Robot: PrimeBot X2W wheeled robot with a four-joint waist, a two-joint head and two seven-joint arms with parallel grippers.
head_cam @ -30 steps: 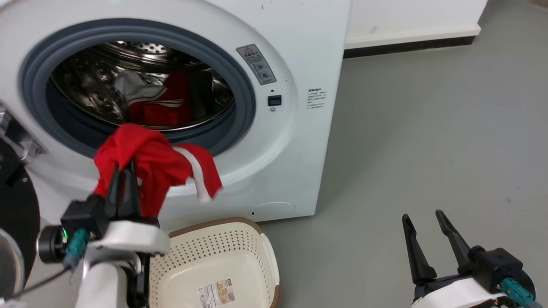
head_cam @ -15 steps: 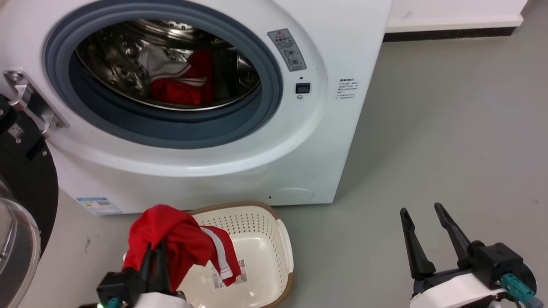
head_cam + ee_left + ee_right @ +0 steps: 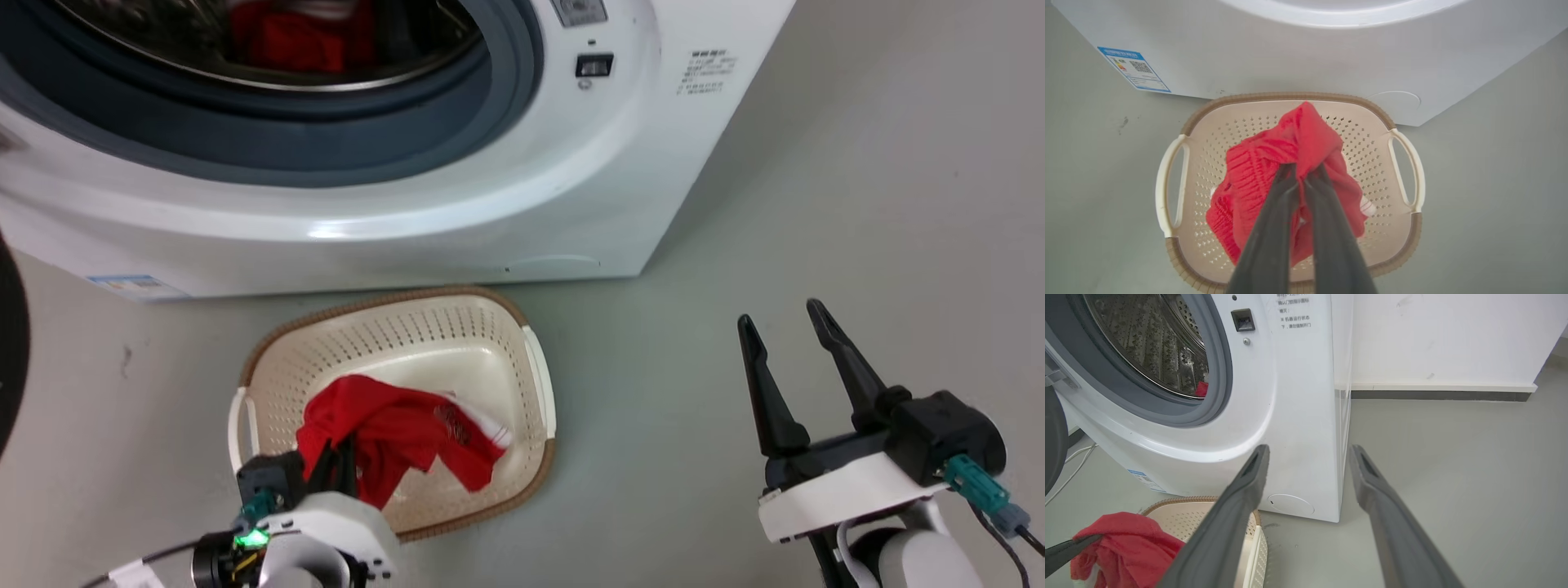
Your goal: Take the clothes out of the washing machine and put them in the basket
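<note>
Head and wrist views, unloading step. A red garment (image 3: 392,425) is being gripped by the left tool (image 3: 337,451), whose two fingers are pressed together on a fold of the fabric (image 3: 1274,163). The bundle is being held inside the rim of the basket (image 3: 384,296), over its near half, with a loose end trailing toward the basket's right wall. Whether the fabric is already resting on the basket's bottom cannot be told.

The basket is standing on the floor (image 3: 816,204), just in front of the lower front edge of the washing machine (image 3: 490,204). Its long axis is running parallel to that edge.

The right tool (image 3: 780,314) is being held open and empty above the floor, well apart from the basket's right side.

More clothes (image 3: 302,37) are lying in the drum, above and beyond the basket's far rim.

Relation governing the coming move: the garment is bunched around the left tool's fingertips and wholly within the rim (image 3: 1290,96), so opening the fingers is judged enough to deposit it. The left arm is also judged the nearer one to the drum
</note>
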